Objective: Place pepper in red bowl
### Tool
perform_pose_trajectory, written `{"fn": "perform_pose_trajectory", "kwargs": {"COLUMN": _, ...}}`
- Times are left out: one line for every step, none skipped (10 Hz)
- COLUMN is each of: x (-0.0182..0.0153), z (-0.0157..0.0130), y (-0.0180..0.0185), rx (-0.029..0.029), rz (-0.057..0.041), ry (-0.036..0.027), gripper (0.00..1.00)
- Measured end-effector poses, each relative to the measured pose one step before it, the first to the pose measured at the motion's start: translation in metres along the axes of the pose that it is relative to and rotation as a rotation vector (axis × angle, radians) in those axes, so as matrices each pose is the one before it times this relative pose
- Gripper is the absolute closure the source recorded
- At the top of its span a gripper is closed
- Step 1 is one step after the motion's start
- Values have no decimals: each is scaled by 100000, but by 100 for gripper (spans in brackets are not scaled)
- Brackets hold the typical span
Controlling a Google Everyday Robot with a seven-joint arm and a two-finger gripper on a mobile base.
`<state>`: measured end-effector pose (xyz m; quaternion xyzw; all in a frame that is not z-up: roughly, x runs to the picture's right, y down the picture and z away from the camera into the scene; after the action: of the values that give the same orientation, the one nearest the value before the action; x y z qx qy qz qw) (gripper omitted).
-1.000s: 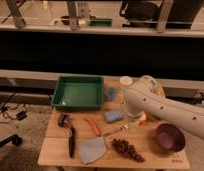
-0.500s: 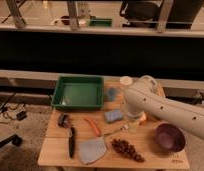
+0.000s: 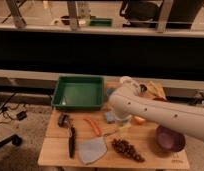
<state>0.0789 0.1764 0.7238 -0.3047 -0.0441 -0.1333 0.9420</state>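
The pepper [image 3: 93, 126], slender and orange-red, lies on the wooden table [image 3: 55, 152] just below the green tray. My white arm reaches in from the right across the table's middle. Its gripper [image 3: 123, 125] hangs down a short way right of the pepper, above the table, apart from it. The jaws stand open with nothing between them. The red bowl is hidden behind the arm.
A green tray [image 3: 79, 92] sits at the back left. In front lie a black knife [image 3: 71, 142], a grey-blue cloth [image 3: 92, 150] and dark grapes [image 3: 127, 149]. A purple bowl [image 3: 170, 139] stands at the right. A blue sponge [image 3: 109, 116] and an orange patch [image 3: 140, 120] flank the gripper.
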Motion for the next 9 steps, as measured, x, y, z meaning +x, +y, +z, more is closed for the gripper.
{"fn": "perform_pose_trajectory", "kwargs": {"x": -1223, "z": 680, "y": -186, "rx": -783, "rz": -1693, "ry": -133, "gripper": 20}}
{"fn": "perform_pose_trajectory", "kwargs": {"x": -755, "z": 396, "y": -158, "rx": -310, "rz": -1139, "ry": -113, "gripper": 20}}
{"fn": "perform_pose_trajectory", "kwargs": {"x": -645, "z": 281, "y": -158, "rx": -135, "rz": -1035, "ry": -61, "gripper": 20}}
{"fn": "perform_pose_trajectory", "kwargs": {"x": -984, "z": 428, "y": -272, "rx": -225, "rz": -1538, "ry": -128, "gripper": 20}}
{"fn": "perform_pose_trajectory", "kwargs": {"x": -1152, "z": 405, "y": -366, "rx": -242, "rz": -1538, "ry": -334, "gripper": 20}}
{"fn": "perform_pose_trajectory", "kwargs": {"x": -239, "z": 274, "y": -49, "rx": -221, "rz": -530, "ry": -73, "gripper": 20}}
{"fn": "perform_pose_trajectory", "kwargs": {"x": -158, "z": 219, "y": -42, "rx": -200, "rz": -304, "ry": -12, "gripper": 20}}
{"fn": "perform_pose_trajectory", "kwargs": {"x": -757, "z": 352, "y": -247, "rx": -265, "rz": -883, "ry": -274, "gripper": 20}}
{"fn": "perform_pose_trajectory", "kwargs": {"x": -1241, "z": 510, "y": -342, "rx": -685, "rz": -1476, "ry": -808, "gripper": 20}}
